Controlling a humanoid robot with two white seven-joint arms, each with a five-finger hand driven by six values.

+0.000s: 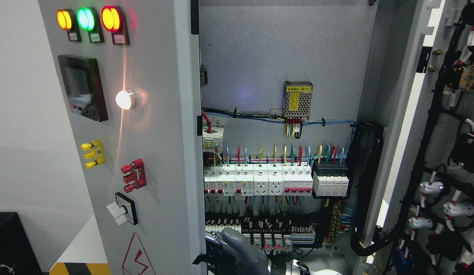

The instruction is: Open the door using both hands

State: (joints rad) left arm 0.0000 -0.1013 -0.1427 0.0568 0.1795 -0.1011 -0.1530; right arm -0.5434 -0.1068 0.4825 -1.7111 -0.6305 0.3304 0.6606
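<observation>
One robot hand (237, 250) low at centre, fingers unclear.

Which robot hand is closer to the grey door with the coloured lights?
Right. The right robot hand sits low in the picture, right beside the inner edge of the grey door. The left one is out of view.

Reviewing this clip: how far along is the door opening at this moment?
Mostly done: the right door is swung wide, its wired inner face showing, and the breaker rows inside are exposed. The left door also stands angled open. In hand: one robot hand sits at that door's lower edge; grip unclear. Left: possibly widening the left door.
</observation>
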